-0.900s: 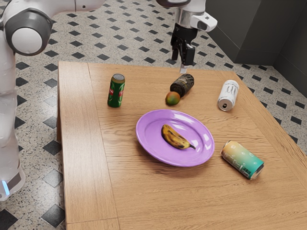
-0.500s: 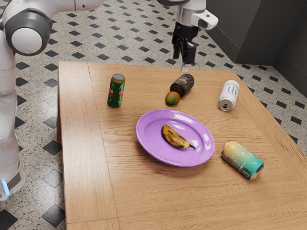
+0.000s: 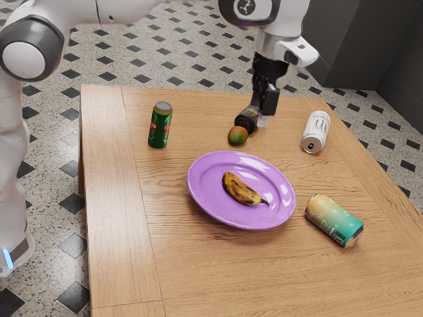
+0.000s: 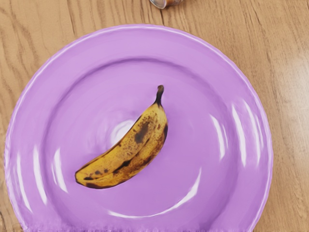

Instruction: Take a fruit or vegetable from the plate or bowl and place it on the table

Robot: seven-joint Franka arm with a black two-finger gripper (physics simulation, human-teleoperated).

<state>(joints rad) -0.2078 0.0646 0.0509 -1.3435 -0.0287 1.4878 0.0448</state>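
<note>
My gripper [image 3: 263,120] is over the far part of the table in the exterior view, beyond the purple plate [image 3: 205,202] and in front of the dark can. A spotted yellow-brown banana [image 3: 241,189] lies on the plate, apart from the gripper. From the wrist view, the banana [image 4: 128,152] rests near the middle of the plate [image 4: 251,193], its dark stem pointing toward the rim.
A dark can [image 3: 246,119] lies touching or close beside a green-orange fruit [image 3: 238,135] on the wooden table [image 3: 218,277]. A green can [image 3: 159,125] stands upright. A white can [image 3: 315,132] and a yellow-teal can [image 3: 334,220] are toward the exterior view's right.
My gripper has come lower and moved toward the exterior view's right, now partly covering the dark can. Banana, plate and cans have stayed put.
</note>
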